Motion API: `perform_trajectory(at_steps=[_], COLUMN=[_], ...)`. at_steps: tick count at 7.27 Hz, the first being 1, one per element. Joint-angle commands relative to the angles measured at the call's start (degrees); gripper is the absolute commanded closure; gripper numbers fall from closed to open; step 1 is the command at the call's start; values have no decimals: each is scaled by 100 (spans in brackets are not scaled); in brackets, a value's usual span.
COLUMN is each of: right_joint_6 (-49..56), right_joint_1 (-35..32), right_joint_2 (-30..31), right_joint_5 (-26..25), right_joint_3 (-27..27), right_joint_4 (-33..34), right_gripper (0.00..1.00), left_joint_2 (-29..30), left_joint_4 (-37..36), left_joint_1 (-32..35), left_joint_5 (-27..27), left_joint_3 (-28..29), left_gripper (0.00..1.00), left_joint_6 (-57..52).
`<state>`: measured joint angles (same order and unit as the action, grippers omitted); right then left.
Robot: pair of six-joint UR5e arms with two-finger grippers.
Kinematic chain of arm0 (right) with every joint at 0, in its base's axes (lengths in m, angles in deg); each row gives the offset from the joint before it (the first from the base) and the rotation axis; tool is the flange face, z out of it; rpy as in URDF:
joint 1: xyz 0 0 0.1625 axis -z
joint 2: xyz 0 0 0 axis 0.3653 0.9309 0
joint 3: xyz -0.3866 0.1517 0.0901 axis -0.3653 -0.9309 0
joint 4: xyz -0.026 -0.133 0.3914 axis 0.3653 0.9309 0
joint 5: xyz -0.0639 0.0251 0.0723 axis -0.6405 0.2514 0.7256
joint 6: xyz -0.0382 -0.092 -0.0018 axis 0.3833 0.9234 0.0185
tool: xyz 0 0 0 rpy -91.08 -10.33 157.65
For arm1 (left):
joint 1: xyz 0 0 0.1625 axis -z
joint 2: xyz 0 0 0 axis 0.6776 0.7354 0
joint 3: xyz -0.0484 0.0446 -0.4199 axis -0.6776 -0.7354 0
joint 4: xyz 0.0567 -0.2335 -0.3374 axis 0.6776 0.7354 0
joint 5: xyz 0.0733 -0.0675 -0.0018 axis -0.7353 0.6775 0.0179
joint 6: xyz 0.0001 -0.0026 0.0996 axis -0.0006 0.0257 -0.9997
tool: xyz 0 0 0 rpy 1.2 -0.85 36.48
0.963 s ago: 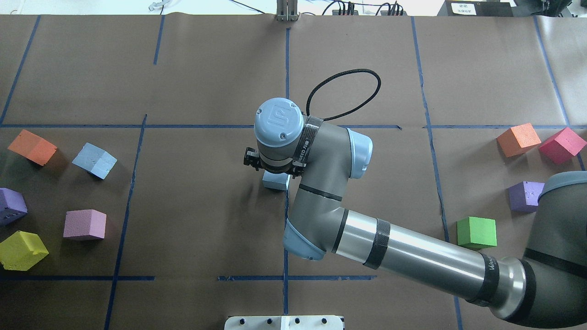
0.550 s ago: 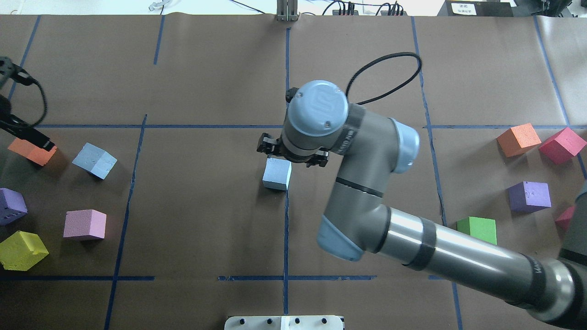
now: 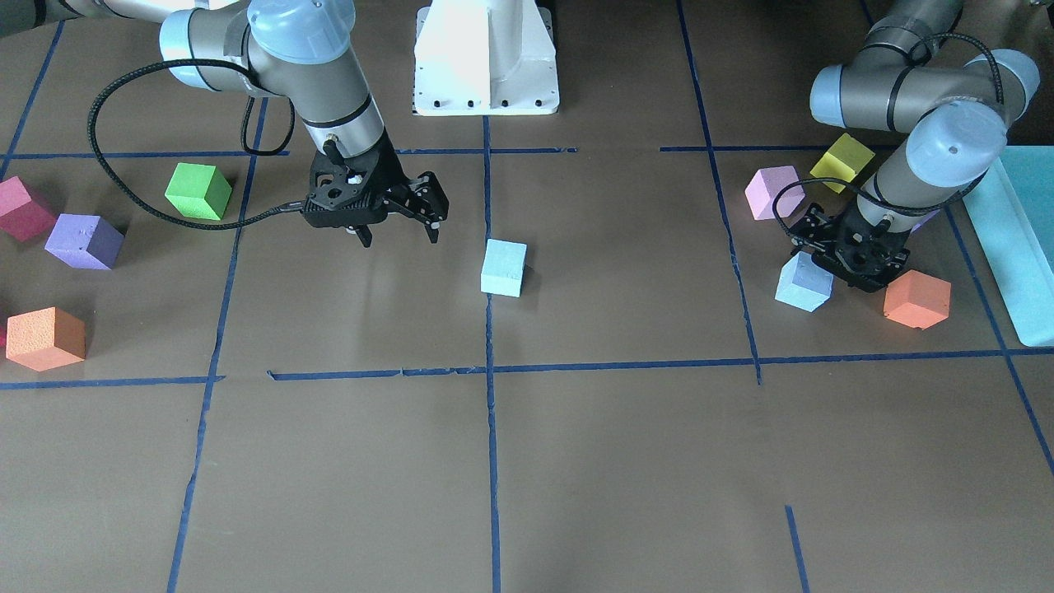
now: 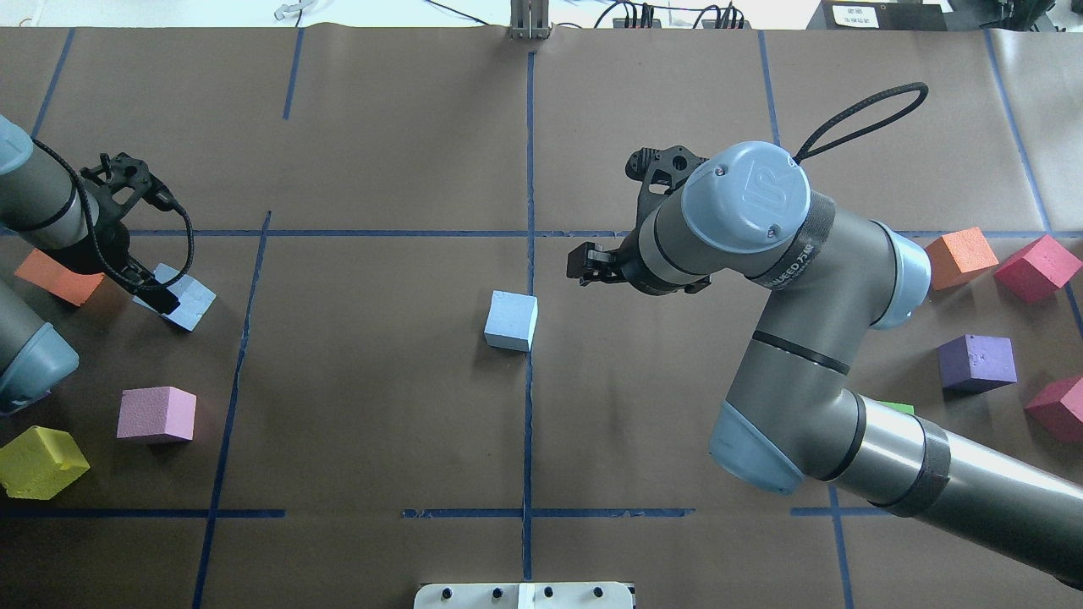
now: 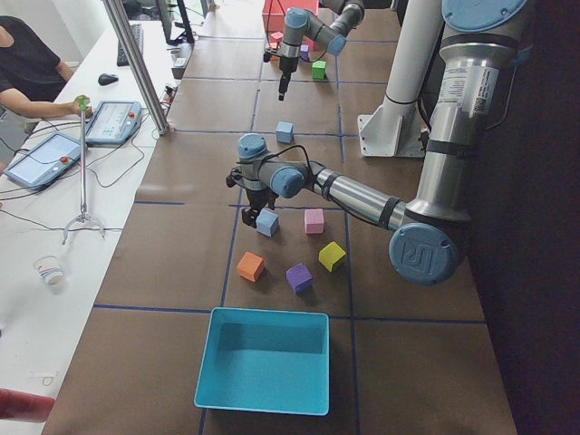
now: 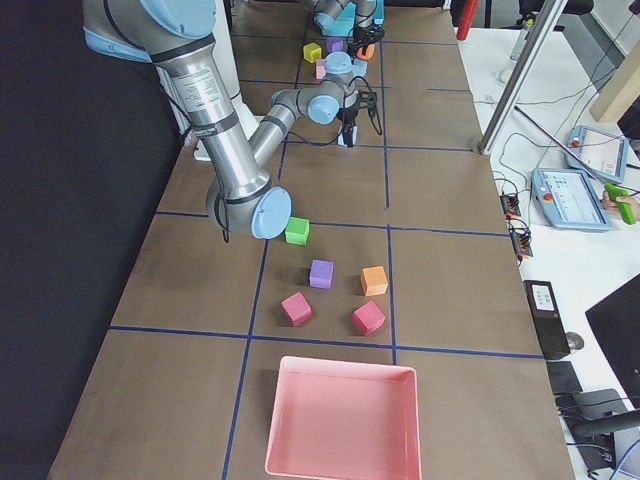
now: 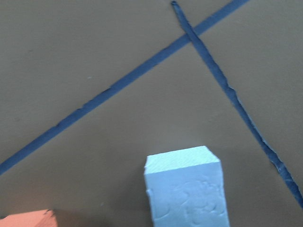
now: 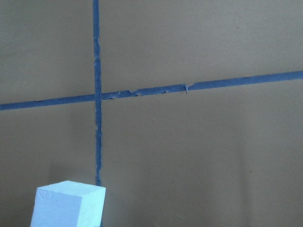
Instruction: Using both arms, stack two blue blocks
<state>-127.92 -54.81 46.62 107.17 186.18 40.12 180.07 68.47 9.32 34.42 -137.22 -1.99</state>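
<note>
**Right side empty-handed, left side over a cube**

Front view: the right fingers (image 3: 432,231) hang spread and empty over the bench (image 3: 576,461), near the central blue block (image 3: 503,267), which sits square against a tape line (image 3: 491,395). The second blue block (image 3: 803,282) lies well apart, under the left arm (image 3: 902,177). Overhead: the left fingers (image 4: 161,298) cross that block, which is turned cornerwise to the tape; the fingers are spread, not pinching. Both are cubes, with no long axis. Left wrist view: one face is toward the camera

Robotics lab, left arm (image 4: 38,199) and right arm (image 4: 795,338) at a white pedestal (image 3: 486,58), table (image 4: 381,152) papered brown with blue tape grid (image 4: 528,169), teach pendants (image 5: 113,120) on side bench (image 5: 54,299), seated operator (image 5: 27,63), aluminium post (image 5: 136,68), keyboard (image 5: 138,41), mouse (image 5: 107,79)
</note>
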Motion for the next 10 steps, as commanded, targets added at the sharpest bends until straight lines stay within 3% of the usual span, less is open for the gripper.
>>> perform_trajectory(at_steps=[1,4,6,7,8,9,10], right_joint_6=[12,-6,-6,-6,-6,-6,3], right_joint_1=[7,94,103,112,112,112,86], right_joint_2=[55,55,64,55,55,55,64], right_joint_5=[-16,-25,-33,-33,-33,-33,-16], right_joint_3=[-18,-44,-105,-123,-123,-123,-106], right_joint_4=[-10,-19,-19,-28,-28,-28,-28], right_gripper=[0,0,0,0,0,0,0], left_joint_2=[16,208,376,368,368,394,481], left_joint_4=[15,24,24,24,24,-2,-63], left_joint_1=[-126,-170,-162,-162,-162,-170,-162], left_joint_5=[4,4,4,4,4,21,39], left_joint_3=[187,371,574,591,566,452,103], left_gripper=[0,0,6,25,53,66,68], left_joint_6=[116,125,116,99,99,142,726])
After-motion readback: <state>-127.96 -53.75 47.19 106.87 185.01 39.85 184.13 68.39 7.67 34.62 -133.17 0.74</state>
